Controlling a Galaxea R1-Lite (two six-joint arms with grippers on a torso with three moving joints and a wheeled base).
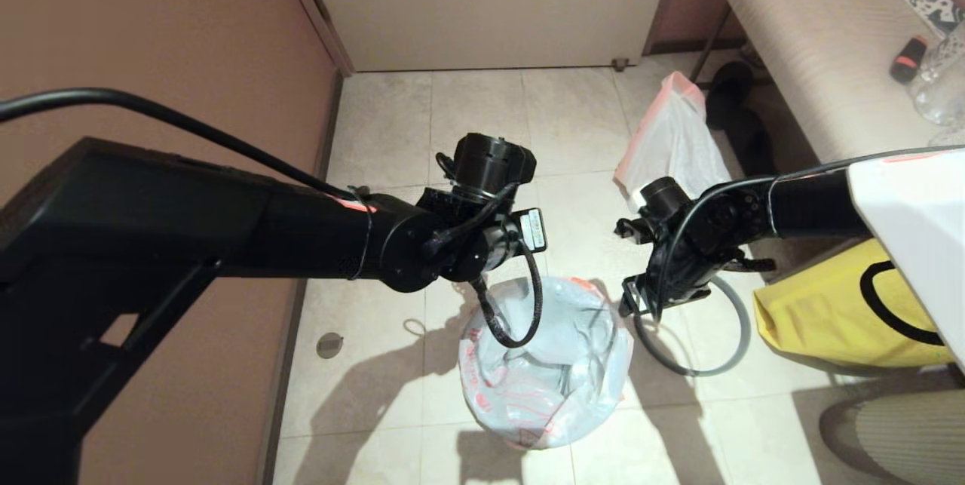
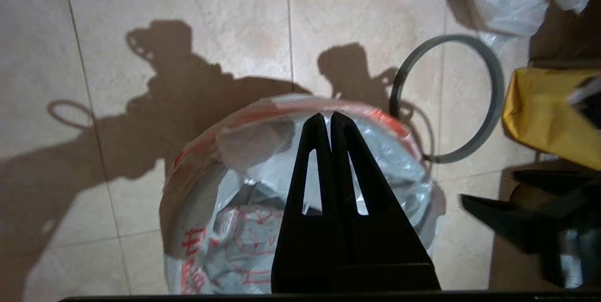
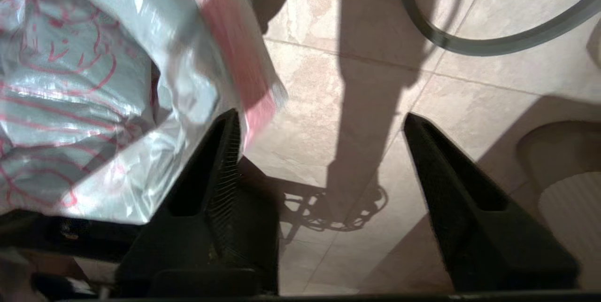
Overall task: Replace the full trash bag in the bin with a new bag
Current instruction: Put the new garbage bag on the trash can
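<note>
Three bags are sitting in the room: one printed white bag (image 1: 546, 364) lining a bin, one plain white bag with a pink rim (image 1: 671, 142) standing on the floor, and one yellow bag (image 1: 837, 311). One grey hoop (image 1: 709, 349) is lying on the tiles. Two black robot arms are reaching in.

Black arms (image 1: 226, 221), looped black cables, tapered black pincer fingers (image 3: 469, 208)
</note>
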